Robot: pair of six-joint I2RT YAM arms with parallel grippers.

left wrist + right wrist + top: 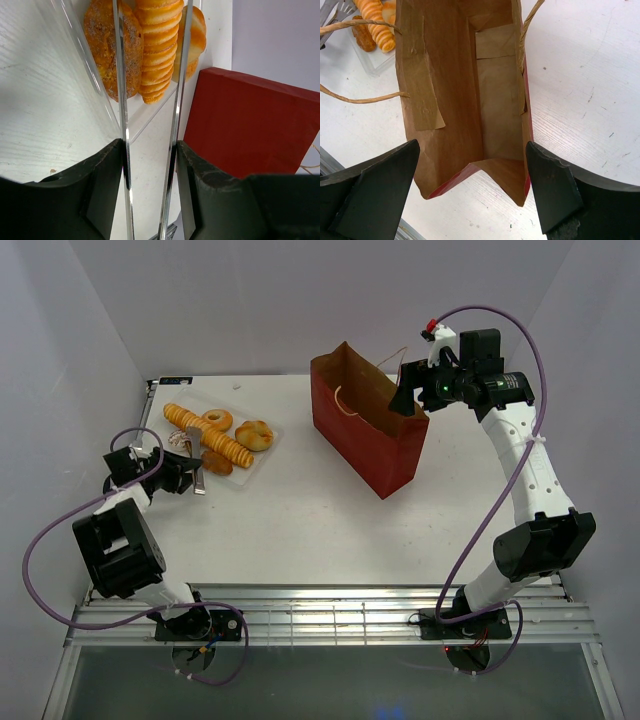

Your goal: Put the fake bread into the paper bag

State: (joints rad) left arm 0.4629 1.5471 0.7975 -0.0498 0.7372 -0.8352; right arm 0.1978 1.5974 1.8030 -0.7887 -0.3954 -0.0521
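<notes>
The fake bread lies on a clear tray (268, 453) at the back left: a long ridged loaf (210, 437), a ring doughnut (217, 420), a round bun (254, 435) and a small brown piece (217, 463). My left gripper (185, 476) is half open around metal tongs (123, 125). In the left wrist view the tong arms reach over the loaf (157, 50) and a speckled piece (105, 45). The dark-red paper bag (372, 435) stands open. My right gripper (472, 190) is open above the bag's near end, and the brown inside of the bag (465, 85) looks empty.
One of the bag's tan string handles (360, 100) hangs out to the left. White walls close the table on three sides. A slatted metal rail (330, 615) runs along the near edge between the arm bases.
</notes>
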